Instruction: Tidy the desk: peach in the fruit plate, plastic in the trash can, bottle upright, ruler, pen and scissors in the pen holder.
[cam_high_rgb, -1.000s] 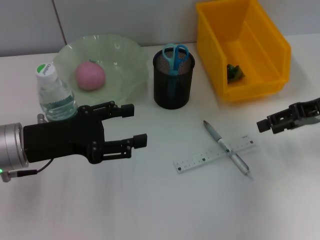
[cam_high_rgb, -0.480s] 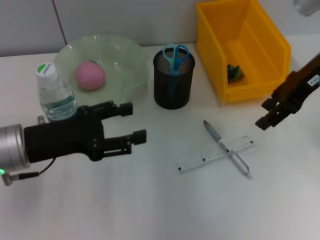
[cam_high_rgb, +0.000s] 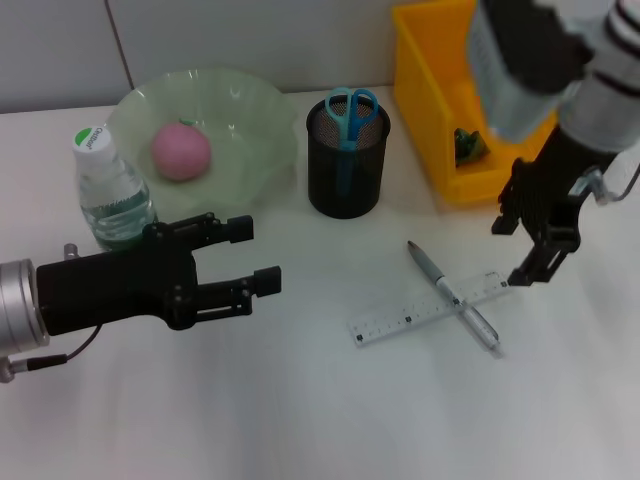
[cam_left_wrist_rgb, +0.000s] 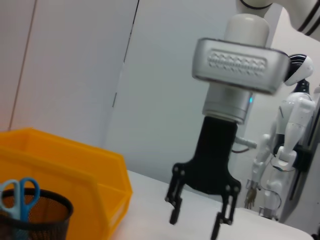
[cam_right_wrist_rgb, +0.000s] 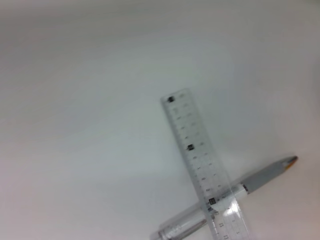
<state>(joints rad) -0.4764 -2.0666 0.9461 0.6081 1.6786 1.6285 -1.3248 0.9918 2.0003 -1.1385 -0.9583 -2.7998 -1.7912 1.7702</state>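
The right gripper (cam_high_rgb: 524, 252) has swung in from the right edge and now hangs open, pointing down, just right of the crossed pen (cam_high_rgb: 452, 294) and ruler (cam_high_rgb: 428, 308) at lower centre, likely next for the holder (cam_high_rgb: 346, 162); the left gripper (cam_high_rgb: 250, 256) idles open.

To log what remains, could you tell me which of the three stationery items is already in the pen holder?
The blue-handled scissors: they stand in the black mesh pen holder, while the pen and the clear ruler lie crossed on the desk.
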